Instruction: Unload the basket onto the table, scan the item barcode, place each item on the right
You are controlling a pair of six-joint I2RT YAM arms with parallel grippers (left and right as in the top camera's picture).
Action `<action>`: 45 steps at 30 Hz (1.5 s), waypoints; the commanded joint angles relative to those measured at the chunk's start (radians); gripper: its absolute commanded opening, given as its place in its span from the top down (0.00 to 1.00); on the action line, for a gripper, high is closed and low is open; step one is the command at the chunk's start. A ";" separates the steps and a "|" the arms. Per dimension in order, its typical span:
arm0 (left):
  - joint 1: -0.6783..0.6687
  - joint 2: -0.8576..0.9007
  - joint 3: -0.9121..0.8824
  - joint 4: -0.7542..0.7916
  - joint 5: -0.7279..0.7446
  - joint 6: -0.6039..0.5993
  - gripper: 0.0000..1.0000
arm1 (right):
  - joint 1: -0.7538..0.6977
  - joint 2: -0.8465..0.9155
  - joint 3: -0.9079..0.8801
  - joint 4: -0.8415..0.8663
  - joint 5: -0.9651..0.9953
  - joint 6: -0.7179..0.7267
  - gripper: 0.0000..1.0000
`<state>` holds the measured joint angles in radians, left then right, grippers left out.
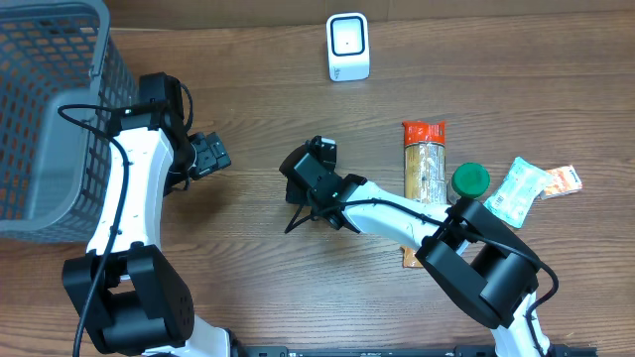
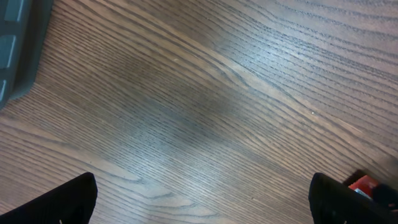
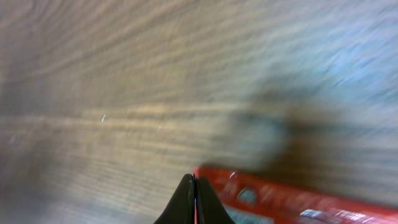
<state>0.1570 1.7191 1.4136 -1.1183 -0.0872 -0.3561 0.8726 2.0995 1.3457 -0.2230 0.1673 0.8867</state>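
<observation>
My right gripper [image 3: 194, 186] is shut on the edge of a thin red packet [image 3: 280, 199], which runs off to the right just above the wooden table; this view is blurred. From overhead the right gripper [image 1: 303, 193] hangs over the table's middle, and the packet is hidden beneath it. A white scanner [image 1: 347, 47] stands at the far edge, well beyond that gripper. Beside the grey basket, my left gripper [image 1: 213, 154] is open. In its wrist view the left gripper [image 2: 202, 193] has only bare wood between its fingers.
A grey mesh basket [image 1: 50, 119] fills the far left. At the right lie a long pasta packet with an orange top [image 1: 425, 164], a green lid [image 1: 469, 179], a pale green packet [image 1: 516, 191] and a small orange packet [image 1: 561, 180].
</observation>
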 commanded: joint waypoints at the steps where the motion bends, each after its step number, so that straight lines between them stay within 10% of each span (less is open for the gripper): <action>1: -0.007 -0.010 0.010 0.001 -0.006 0.008 0.00 | -0.007 -0.010 0.007 0.040 -0.004 -0.129 0.96; 17: -0.007 -0.010 0.010 0.001 -0.006 0.008 0.00 | -0.021 -0.076 0.049 -0.370 -0.170 -0.120 0.96; 40: -0.007 -0.010 0.010 0.001 -0.006 0.008 0.00 | -0.068 0.039 0.039 -0.019 -0.015 -0.174 0.96; 45: -0.007 -0.010 0.010 0.001 -0.006 0.008 0.00 | -0.141 -0.122 0.087 -0.135 -0.271 -0.366 0.67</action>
<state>0.1570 1.7191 1.4136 -1.1187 -0.0872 -0.3561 0.7860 2.1361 1.3746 -0.2726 0.0799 0.6815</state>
